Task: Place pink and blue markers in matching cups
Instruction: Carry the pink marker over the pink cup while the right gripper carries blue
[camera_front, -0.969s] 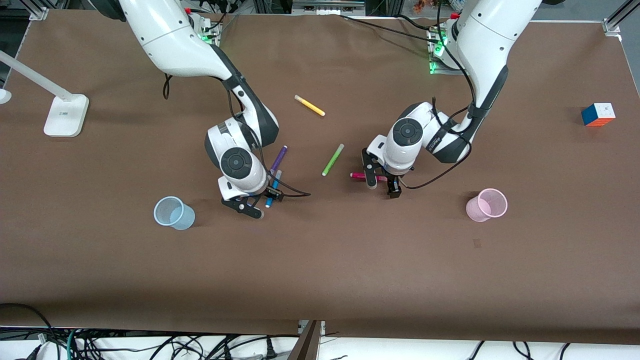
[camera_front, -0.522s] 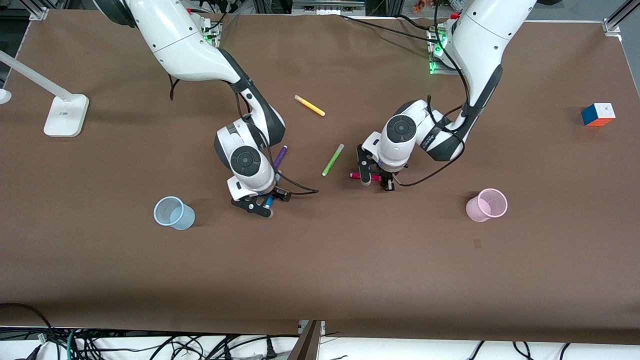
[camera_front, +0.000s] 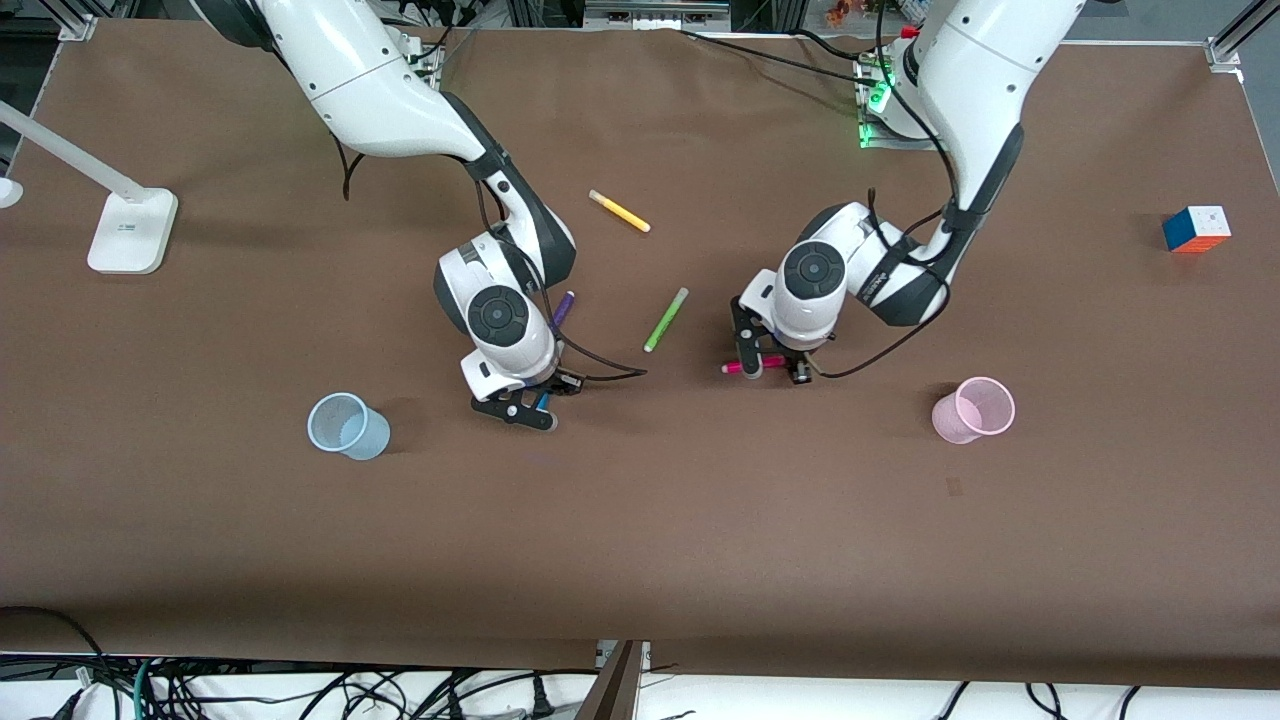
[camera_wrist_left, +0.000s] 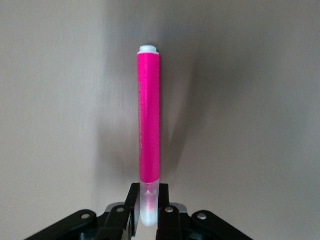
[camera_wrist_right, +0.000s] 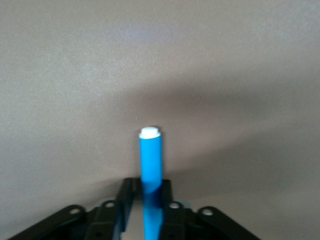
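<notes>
Front view showed us two arms reaching over a brown surface (camera_front: 640, 520). Our left gripper (camera_front: 772, 368) was closed on the pink marker (camera_front: 742, 366), which lay roughly level along the length of the surface. Our right gripper (camera_front: 527, 407) was closed on the blue marker (camera_front: 541, 402), mostly hidden under the wrist. We could not tell from this view whether either marker was clear of the surface.

The pink cup (camera_front: 973, 410) stood toward the left arm's end of the surface, well apart from the left gripper. The blue cup (camera_front: 347, 425) stood toward the right arm's end, well apart from the right gripper. Each arm was the nearer one to its matching cup. We judged that each marker would need tipping upright over its cup.

The left wrist view showed what the front view hid: the pink marker (camera_wrist_left: 149, 130) was pinched at its clear cap, its body running straight out from the gripper (camera_wrist_left: 148, 210). The right wrist view showed the blue marker (camera_wrist_right: 151, 165) held likewise in its gripper (camera_wrist_right: 148, 205), pointing away.

A purple pen (camera_front: 562, 309), a green pen (camera_front: 666, 319) and a yellow pen (camera_front: 619, 211) lay loose between the arms.
</notes>
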